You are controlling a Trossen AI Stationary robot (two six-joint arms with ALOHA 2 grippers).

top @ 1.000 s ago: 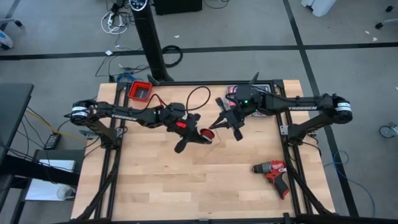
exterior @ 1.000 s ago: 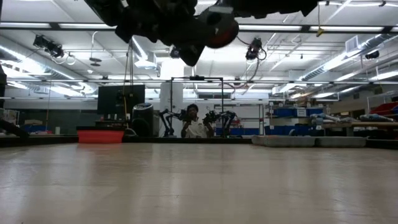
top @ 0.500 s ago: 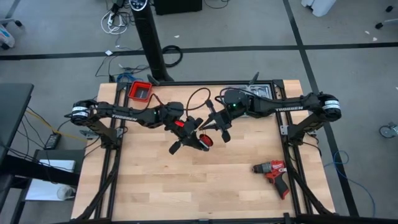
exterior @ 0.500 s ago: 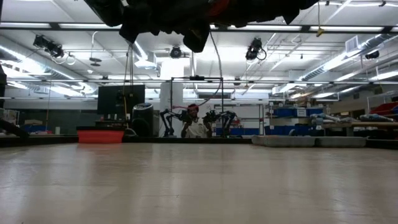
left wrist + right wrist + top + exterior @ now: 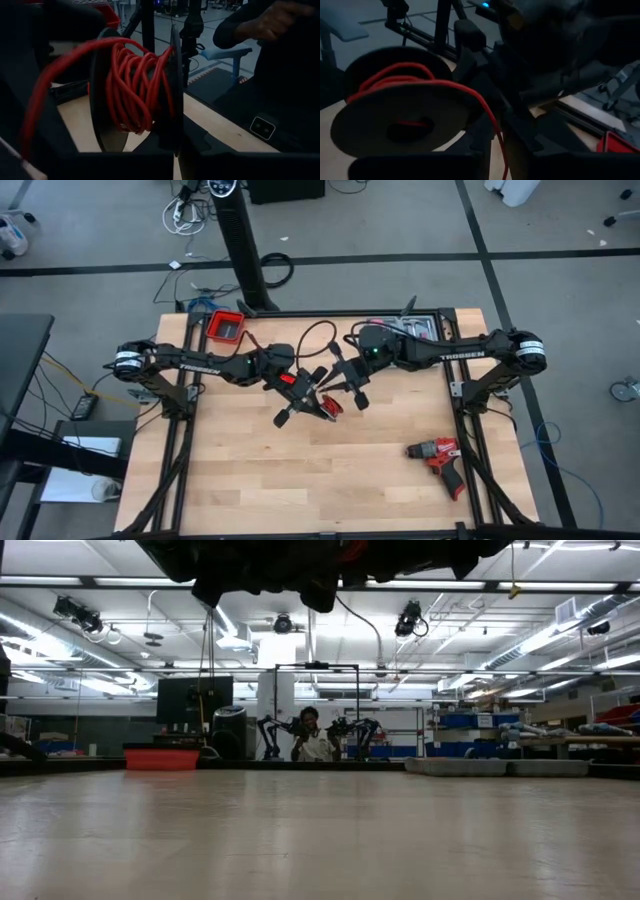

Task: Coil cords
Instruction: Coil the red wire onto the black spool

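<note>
The table (image 5: 300,470) is pale wood, jointed in narrow strips with a smooth, faintly satin face, and it is edged by a dark matt metal frame (image 5: 172,450). Both arms look like matt black plastic and metal. The cord (image 5: 132,85) has a smooth, slightly glossy red plastic jacket and is wound on a spool (image 5: 102,95) with flat, dull black plastic flanges. The bin (image 5: 226,326) at the table's far edge is bright red plastic. The drill (image 5: 439,456) has a red and black plastic body. The surrounding floor (image 5: 560,270) is grey and matt.
</note>
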